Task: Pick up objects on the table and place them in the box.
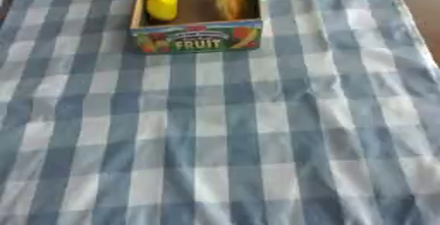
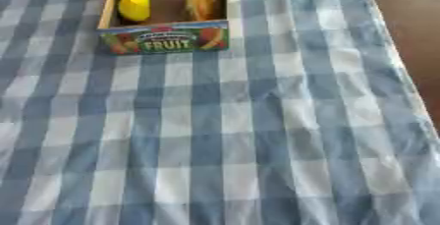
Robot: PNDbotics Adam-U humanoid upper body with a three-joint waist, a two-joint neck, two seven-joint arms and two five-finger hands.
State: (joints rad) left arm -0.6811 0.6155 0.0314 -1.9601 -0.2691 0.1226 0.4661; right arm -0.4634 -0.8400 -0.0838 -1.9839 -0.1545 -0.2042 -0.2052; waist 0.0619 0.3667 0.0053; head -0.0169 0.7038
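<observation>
Views: right eye view shows more bare floor (image 2: 411, 13) at right.
Box (image 1: 196, 37): one, far end of desk (image 1: 223, 135).
Inside: one yellow piece (image 1: 161, 3) left, one orange piece (image 1: 229, 0) right, apart.
Hands, fingers: out of sight, cannot tell.

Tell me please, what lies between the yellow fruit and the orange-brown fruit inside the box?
Nothing lies between them. The yellow fruit and the orange-brown fruit stand apart, with only bare brown floor of the FRUIT box between, seen in both eye views.

The box (image 1: 196, 36) stands at the table's (image 1: 223, 140) far edge, two objects (image 1: 161, 4) inside side by side
</observation>
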